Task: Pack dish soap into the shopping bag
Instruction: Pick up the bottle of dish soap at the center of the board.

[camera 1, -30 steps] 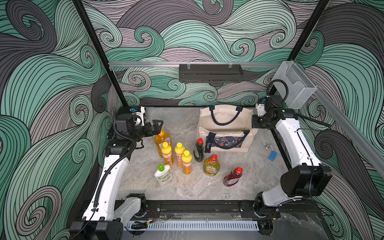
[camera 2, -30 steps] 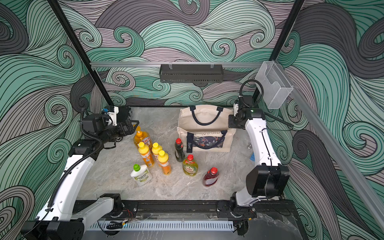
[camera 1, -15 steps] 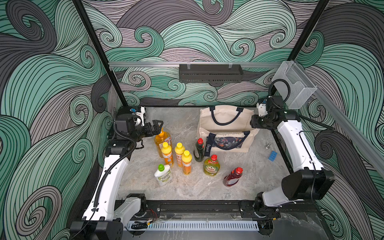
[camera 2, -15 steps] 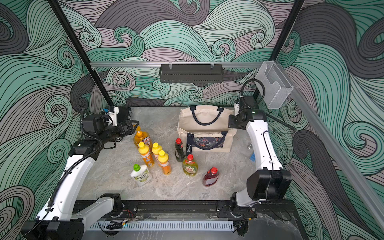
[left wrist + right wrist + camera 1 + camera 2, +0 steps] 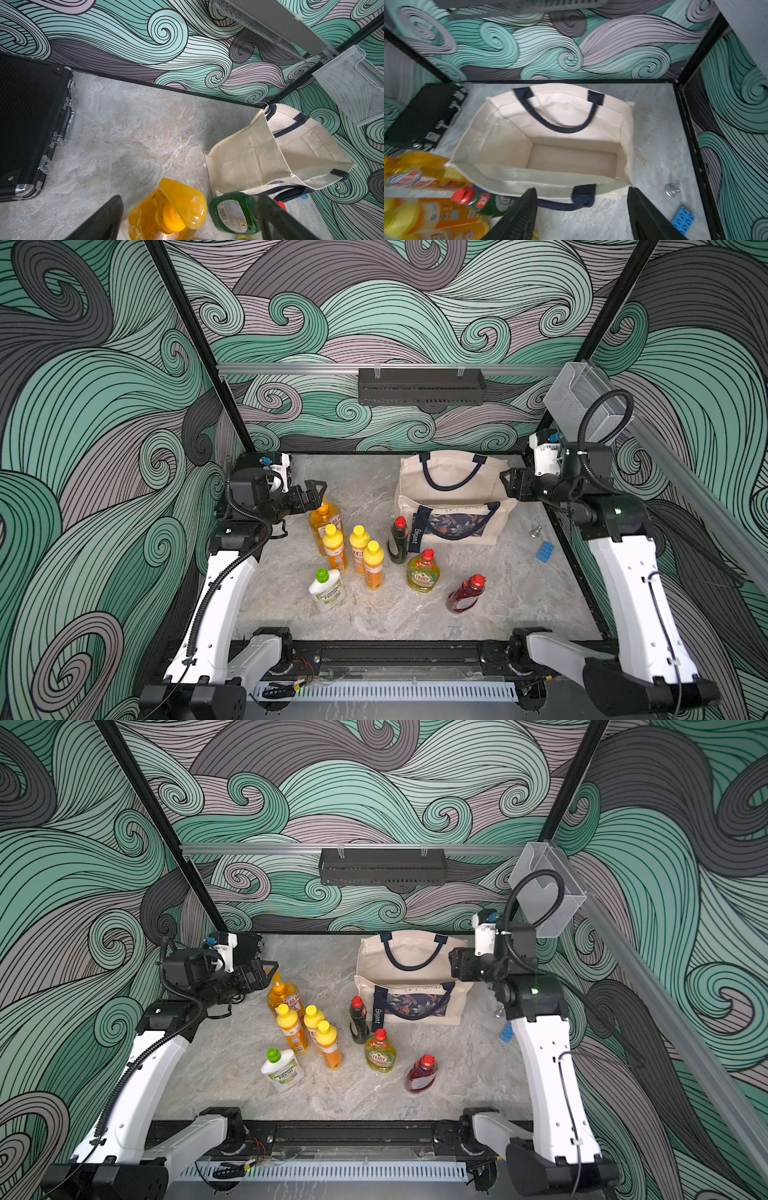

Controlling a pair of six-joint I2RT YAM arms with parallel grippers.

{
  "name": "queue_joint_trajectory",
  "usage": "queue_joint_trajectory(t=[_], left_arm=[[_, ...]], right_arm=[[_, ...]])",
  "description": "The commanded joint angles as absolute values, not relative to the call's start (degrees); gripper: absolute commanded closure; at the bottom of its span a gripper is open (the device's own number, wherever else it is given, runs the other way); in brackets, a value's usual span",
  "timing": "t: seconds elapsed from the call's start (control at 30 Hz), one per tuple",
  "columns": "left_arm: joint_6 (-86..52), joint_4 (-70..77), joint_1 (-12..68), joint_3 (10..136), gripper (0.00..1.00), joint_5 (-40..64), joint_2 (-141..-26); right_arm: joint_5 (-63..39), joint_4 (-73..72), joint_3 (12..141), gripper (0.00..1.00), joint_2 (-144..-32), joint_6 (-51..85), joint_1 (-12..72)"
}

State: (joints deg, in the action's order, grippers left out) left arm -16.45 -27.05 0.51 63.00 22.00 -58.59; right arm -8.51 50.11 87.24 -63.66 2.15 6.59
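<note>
The cream shopping bag (image 5: 453,497) stands open and empty at the back, also seen in the right wrist view (image 5: 550,128). Several dish soap bottles stand in front of it to the left. Among them are a tall orange pump bottle (image 5: 325,518), a white green-capped one (image 5: 326,591), a dark green one (image 5: 398,541), a Fairy bottle (image 5: 423,572) and a red one (image 5: 465,595). My left gripper (image 5: 316,489) is open just above the pump bottle (image 5: 166,209), whose head lies between its fingers. My right gripper (image 5: 509,485) is open at the bag's right rim, holding nothing.
A black hard case (image 5: 31,124) lies at the back left. A blue brick (image 5: 545,551) and a metal bolt (image 5: 535,532) lie right of the bag. A black shelf (image 5: 422,386) and a clear box (image 5: 582,402) hang on the walls.
My right gripper has gone from shut to open beside the bag's right rim, and its arm has shifted a lot. The left arm has not moved.
</note>
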Motion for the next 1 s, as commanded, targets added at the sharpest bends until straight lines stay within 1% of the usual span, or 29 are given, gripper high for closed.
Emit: queue_joint_trajectory(t=[0.0, 0.07, 0.23, 0.33, 0.57, 0.67, 0.8, 0.97], left_arm=[[-16.4, -27.1, 0.6, 66.3, 0.01, 24.8, -57.7], [-17.5, -26.2, 0.7, 66.8, 0.01, 26.9, -58.0], [-18.4, -26.2, 1.0, 69.5, 0.01, 31.6, -59.7], [-16.6, -28.3, 1.1, 72.0, 0.01, 30.9, -61.3], [-15.2, -25.7, 1.1, 66.6, 0.01, 29.4, -59.3], [-15.5, -24.5, 1.2, 65.3, 0.01, 28.9, -58.8], [-17.0, -23.7, 1.1, 64.7, 0.01, 30.3, -59.3], [-16.9, -23.7, 1.1, 64.1, 0.01, 29.5, -58.9]], right_arm=[[-14.3, 44.5, 84.3, 0.28, -59.9, 3.4, 10.6], [-17.4, 42.5, 82.6, 0.28, -57.8, 4.4, 13.5], [-20.1, 36.2, 75.4, 0.27, -53.7, 6.7, 21.8], [-20.6, 32.4, 71.3, 0.26, -53.1, 5.8, 28.3], [-13.6, 23.8, 61.6, 0.24, -52.2, -4.8, 49.2], [-11.2, 21.8, 60.1, 0.24, -53.2, -7.0, 55.8], [-10.1, 17.5, 58.0, 0.24, -56.3, -6.9, 59.4], [-8.8, 12.8, 56.1, 0.24, -60.7, -5.4, 59.7]])
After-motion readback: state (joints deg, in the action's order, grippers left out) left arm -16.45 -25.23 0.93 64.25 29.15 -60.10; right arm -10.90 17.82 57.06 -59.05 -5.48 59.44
